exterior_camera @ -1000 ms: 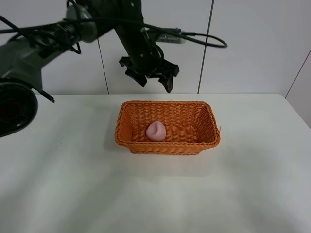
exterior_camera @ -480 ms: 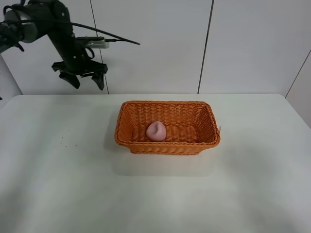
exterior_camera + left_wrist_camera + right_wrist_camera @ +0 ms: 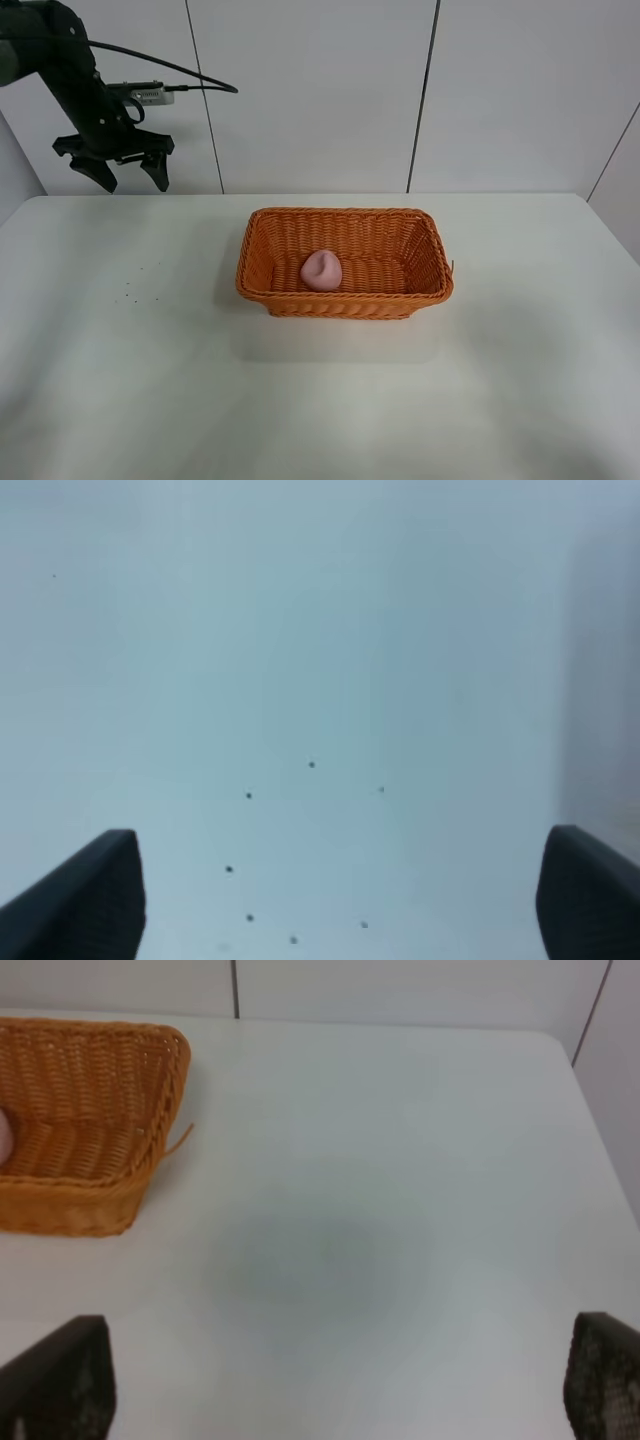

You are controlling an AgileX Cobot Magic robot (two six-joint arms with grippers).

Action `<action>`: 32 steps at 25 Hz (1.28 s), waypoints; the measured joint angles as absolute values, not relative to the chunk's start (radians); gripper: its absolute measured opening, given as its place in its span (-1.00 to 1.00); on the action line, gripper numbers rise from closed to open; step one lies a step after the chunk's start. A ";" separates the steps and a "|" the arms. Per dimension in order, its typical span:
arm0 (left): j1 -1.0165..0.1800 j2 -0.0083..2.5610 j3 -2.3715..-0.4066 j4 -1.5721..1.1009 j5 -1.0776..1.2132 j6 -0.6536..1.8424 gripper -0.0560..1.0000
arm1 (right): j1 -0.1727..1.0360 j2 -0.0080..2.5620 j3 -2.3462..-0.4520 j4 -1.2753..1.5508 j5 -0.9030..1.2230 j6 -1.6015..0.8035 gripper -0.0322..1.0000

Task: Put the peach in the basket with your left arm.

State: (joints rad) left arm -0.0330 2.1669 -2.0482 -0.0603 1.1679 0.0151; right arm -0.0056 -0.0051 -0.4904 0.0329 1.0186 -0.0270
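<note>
While the left claw point(image 3: 132, 183) hangs spread wide above the counter point(image 3: 120, 380), gripping and touching nothing, the peach point(image 3: 321, 271) lies inside the basket point(image 3: 345, 213), well apart to its right.

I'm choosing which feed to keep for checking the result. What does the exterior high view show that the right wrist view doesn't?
Only the exterior high view shows the whole basket with the entire peach lying inside, and the left gripper, open and empty, up near the far-left corner of the table, away from the basket. Only the right wrist view shows the right gripper, fingers wide apart. Both show the table and the basket, though the wrist view catches just one end and a sliver of peach.
</note>
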 joint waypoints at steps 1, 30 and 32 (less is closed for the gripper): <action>-0.033 2.134 -2.015 -0.078 1.168 0.015 0.65 | -0.006 -0.005 -0.490 0.033 1.019 -0.027 0.41; -0.034 0.469 -0.508 -0.035 1.068 0.017 0.65 | -0.006 -0.005 -0.490 0.033 1.019 -0.027 0.41; -0.034 0.377 -0.504 -0.034 1.058 0.020 0.65 | -0.006 -0.005 -0.490 0.033 1.019 -0.027 0.41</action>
State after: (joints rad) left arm -0.0342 0.3767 -0.5036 -0.0342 1.0583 0.0197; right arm -0.0056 -0.0051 -0.4904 0.0329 1.0186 -0.0270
